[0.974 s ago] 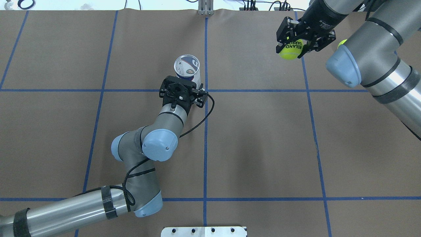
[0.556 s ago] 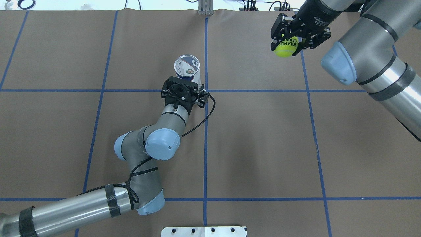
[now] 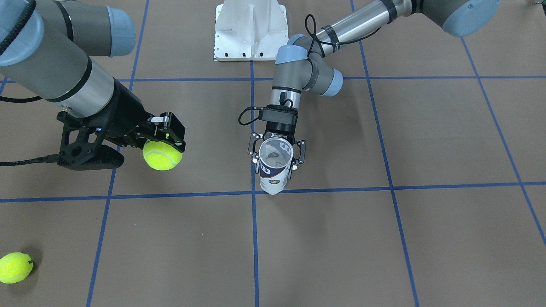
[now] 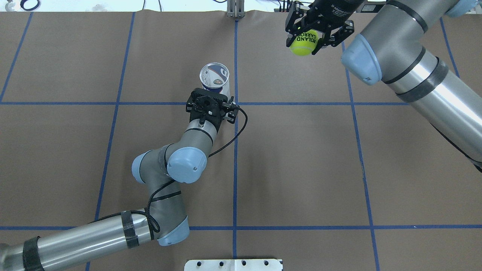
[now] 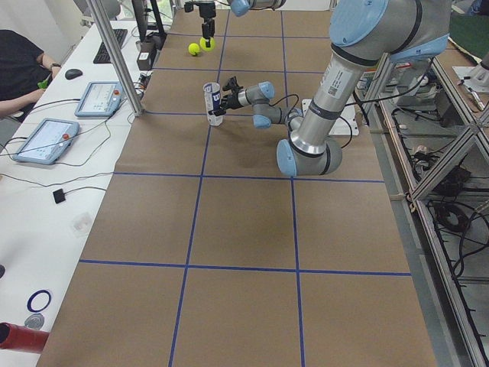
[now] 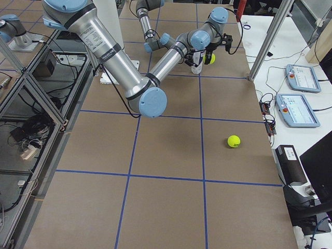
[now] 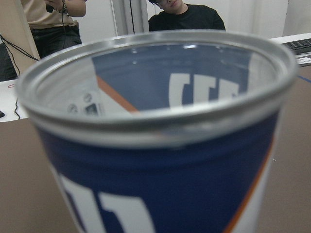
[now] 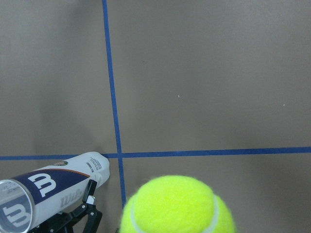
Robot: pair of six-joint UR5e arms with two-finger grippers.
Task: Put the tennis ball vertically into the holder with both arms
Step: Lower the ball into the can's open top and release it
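Observation:
The holder (image 4: 214,77) is a clear tube with a navy and white label. It stands upright near the table's middle with its open mouth up. My left gripper (image 4: 214,92) is closing on its side; the front-facing view shows the fingers (image 3: 255,157) on both sides of the holder (image 3: 274,170). The holder's rim (image 7: 155,116) fills the left wrist view. My right gripper (image 4: 305,35) is shut on a yellow tennis ball (image 4: 303,43), held in the air to the right of and beyond the holder. The right wrist view shows the ball (image 8: 177,206) and the holder (image 8: 48,191) at lower left.
A second tennis ball (image 3: 15,267) lies loose on the table towards the operators' side, on the right arm's side; it also shows in the exterior right view (image 6: 233,140). The white pedestal base (image 4: 233,264) is at the robot's edge. Tablets (image 5: 47,139) lie beyond the table.
My right gripper has carried the tennis ball leftward and farther from the robot, closer to the holder's column. The left arm has shifted only slightly and is now closing on the holder.

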